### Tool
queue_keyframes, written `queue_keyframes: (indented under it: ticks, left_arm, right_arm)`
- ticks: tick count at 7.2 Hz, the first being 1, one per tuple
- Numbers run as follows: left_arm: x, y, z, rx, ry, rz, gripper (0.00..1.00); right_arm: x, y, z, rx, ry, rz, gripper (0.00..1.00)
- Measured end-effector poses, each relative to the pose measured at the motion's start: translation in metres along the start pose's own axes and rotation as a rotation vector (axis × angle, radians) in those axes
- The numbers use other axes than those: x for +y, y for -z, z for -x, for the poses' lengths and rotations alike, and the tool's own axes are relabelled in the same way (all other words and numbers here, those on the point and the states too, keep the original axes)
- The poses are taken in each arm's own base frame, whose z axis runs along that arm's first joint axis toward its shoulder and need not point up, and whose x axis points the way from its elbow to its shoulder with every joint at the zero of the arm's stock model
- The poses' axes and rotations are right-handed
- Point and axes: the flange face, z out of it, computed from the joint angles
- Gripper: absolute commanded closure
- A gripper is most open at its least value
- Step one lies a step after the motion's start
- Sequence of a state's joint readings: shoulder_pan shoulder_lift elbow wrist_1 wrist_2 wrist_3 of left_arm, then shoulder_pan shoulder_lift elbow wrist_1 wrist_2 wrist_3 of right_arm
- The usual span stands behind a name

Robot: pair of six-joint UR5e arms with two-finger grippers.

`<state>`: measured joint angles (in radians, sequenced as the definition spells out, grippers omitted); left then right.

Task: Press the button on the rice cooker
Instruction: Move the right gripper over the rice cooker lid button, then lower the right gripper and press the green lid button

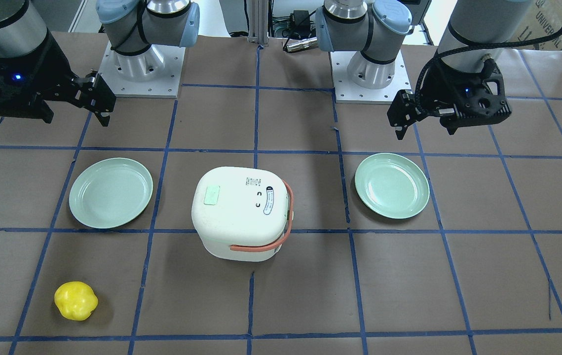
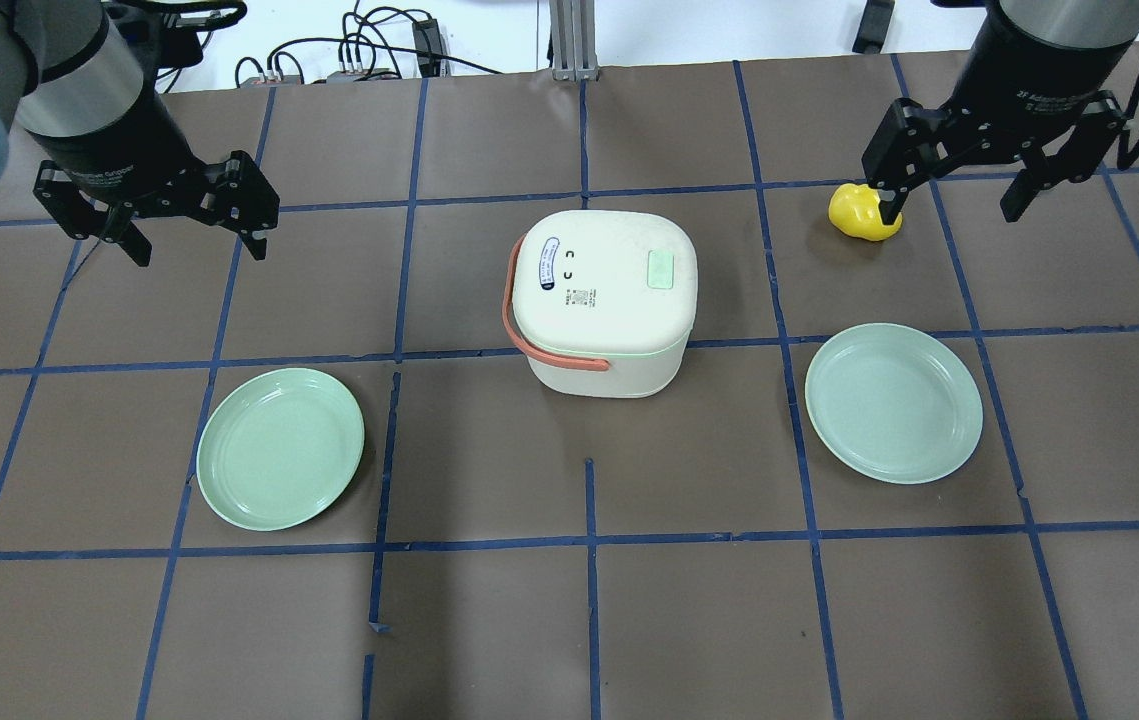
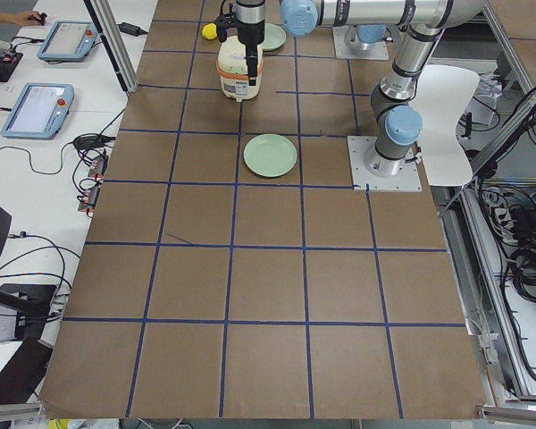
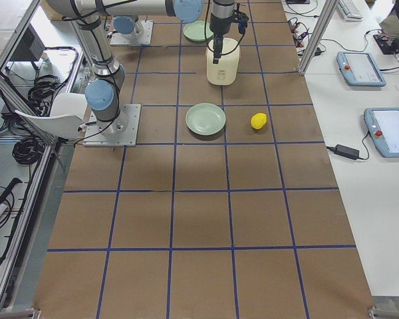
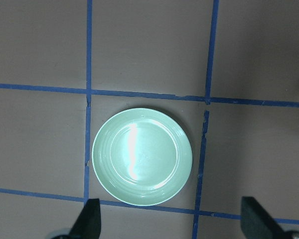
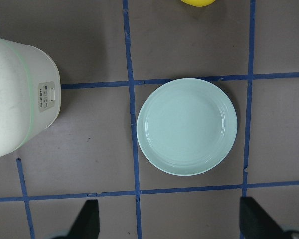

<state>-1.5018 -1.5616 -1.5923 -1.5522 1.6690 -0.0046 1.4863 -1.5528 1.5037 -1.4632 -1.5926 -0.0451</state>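
Observation:
The white rice cooker [image 2: 604,300] with an orange handle stands at the table's middle, lid shut. A pale green button [image 2: 661,270] sits on the lid and also shows in the front view [image 1: 211,195]. A small control panel [image 6: 46,97] is on its side wall. My left gripper [image 2: 199,245] is open and empty, high above the table, well off the cooker's handle side. My right gripper [image 2: 951,212] is open and empty, high above the table off the cooker's button side, over a green plate.
One green plate [image 2: 281,448] lies under my left gripper [image 5: 172,221], another [image 2: 893,402] under my right gripper [image 6: 169,221]. The yellow pepper [image 1: 76,301] lies toward the table's far edge. Blue tape lines grid the brown table.

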Motion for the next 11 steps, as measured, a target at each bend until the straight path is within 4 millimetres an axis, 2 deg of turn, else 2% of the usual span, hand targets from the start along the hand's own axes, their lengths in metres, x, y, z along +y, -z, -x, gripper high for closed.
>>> queue_keyframes:
  ticks: [3,4,5,6,7,8,9,10,11]
  left_arm:
    - [0.0,0.0,0.0,0.0,0.0,0.0,0.0]
    - [0.0,0.0,0.0,0.0,0.0,-0.001,0.0]
    - [0.0,0.0,0.0,0.0,0.0,-0.001,0.0]
    - [0.0,0.0,0.0,-0.001,0.0,-0.001,0.0]
    - [0.0,0.0,0.0,0.0,0.0,0.0,0.0]
    - [0.0,0.0,0.0,0.0,0.0,0.0,0.0]
    - [0.0,0.0,0.0,0.0,0.0,-0.001,0.0]
    - [0.0,0.0,0.0,0.0,0.0,-0.001,0.0]
    - [0.0,0.0,0.0,0.0,0.0,-0.001,0.0]
  right_arm:
    - [-0.002,0.0,0.003,-0.027,0.001,-0.005,0.02]
    - [-0.004,0.001,0.01,-0.068,-0.008,-0.011,0.07]
    - [-0.006,0.001,0.026,-0.097,-0.034,-0.02,0.15]
    - [-0.011,-0.003,0.055,-0.104,-0.053,-0.035,0.38]
    - [-0.016,-0.011,0.091,-0.108,-0.06,-0.05,0.69]
    - [-0.024,-0.021,0.126,-0.121,-0.066,-0.051,0.86]
    - [-0.035,-0.034,0.154,-0.142,-0.064,-0.033,0.93]
    - [-0.048,-0.047,0.171,-0.158,-0.059,-0.011,0.93]
    - [-0.059,-0.059,0.18,-0.163,-0.055,0.005,0.93]
